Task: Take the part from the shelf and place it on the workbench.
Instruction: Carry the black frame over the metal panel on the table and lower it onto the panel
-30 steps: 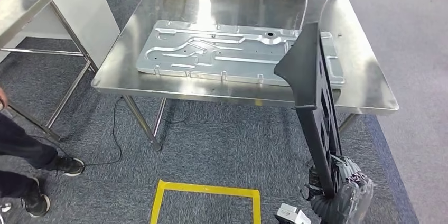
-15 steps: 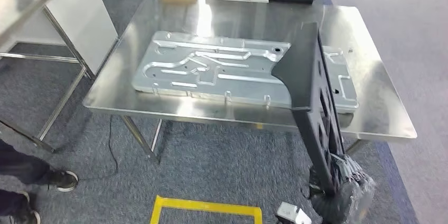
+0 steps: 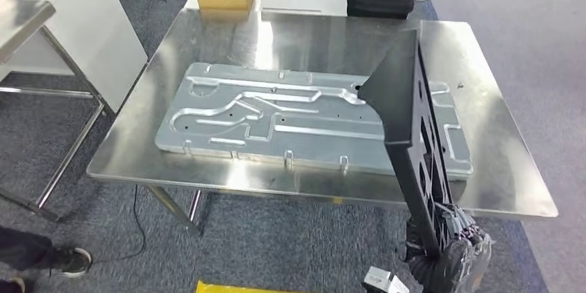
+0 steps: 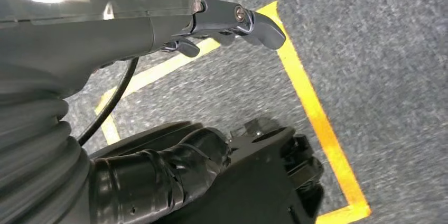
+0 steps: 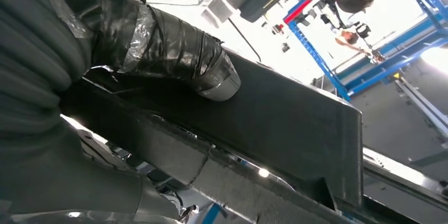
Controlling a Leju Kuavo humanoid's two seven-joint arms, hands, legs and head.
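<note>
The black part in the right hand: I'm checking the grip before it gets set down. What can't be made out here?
- Black part, head view: its lower end is hidden inside the right hand.
- Right wrist view: the taped thumb covers part of it, and the other fingers are hidden behind it.
- Metal plate on the workbench: the part hides its right portion.
- Left hand, left wrist view: its palm is cut off by the cover.

Right hand [image 3: 452,255] grips; left hand [image 4: 232,23] hangs.
</note>
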